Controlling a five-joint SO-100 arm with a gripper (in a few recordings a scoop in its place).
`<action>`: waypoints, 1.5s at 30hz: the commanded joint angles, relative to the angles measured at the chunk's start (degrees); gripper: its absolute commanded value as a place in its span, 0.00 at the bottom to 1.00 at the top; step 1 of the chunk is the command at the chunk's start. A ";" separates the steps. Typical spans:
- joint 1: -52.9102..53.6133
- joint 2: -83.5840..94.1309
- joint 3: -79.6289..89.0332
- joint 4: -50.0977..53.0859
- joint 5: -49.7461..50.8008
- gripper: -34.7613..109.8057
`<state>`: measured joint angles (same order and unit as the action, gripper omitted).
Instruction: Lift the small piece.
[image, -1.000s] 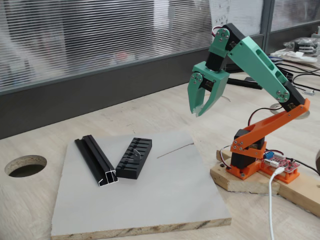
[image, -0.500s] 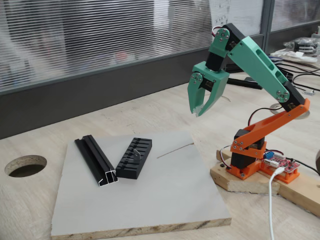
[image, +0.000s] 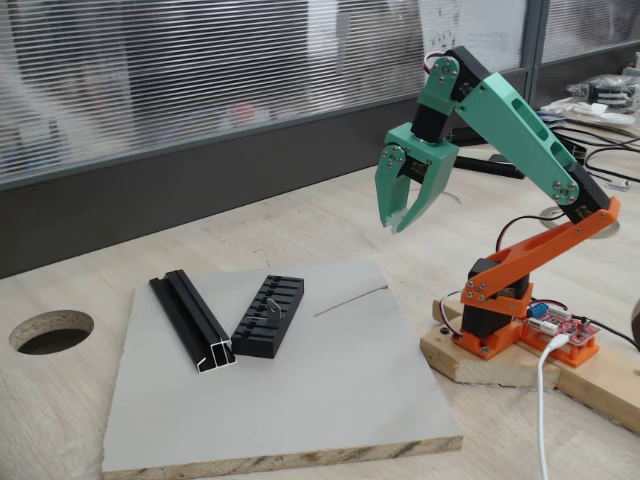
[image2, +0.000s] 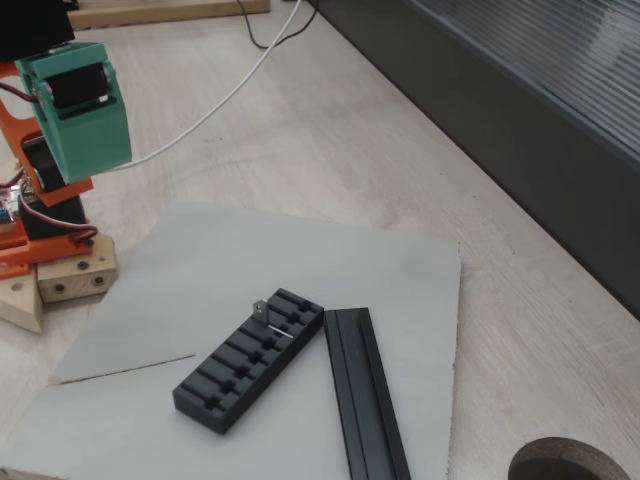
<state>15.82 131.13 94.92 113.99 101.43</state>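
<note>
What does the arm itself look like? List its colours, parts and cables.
The arm has teal-green upper links with black servo blocks at the joints. Its gripper is teal-green too, with two tapering fingers. The lower link and base are orange, mounted on a wooden block. Thin red and black wires run along the joints, a white cable leaves the base, and a small circuit board sits beside it.

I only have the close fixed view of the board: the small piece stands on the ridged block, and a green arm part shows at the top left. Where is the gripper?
Observer: In a fixed view the gripper hangs in the air near the grey board's far right corner, well apart from the ridged block.
Operator: Open or shut?
Observer: Its fingertips look closed together, with nothing held.
Operator: Which way does it point?
Observer: Tips down, with the green arm folded above its orange base.
</note>
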 joint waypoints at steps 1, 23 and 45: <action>0.70 0.62 1.05 1.41 0.70 0.28; 0.09 -11.07 0.00 -1.41 1.23 0.28; -16.26 -40.69 -12.57 -39.02 22.15 0.28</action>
<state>2.81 90.26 83.85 75.76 118.21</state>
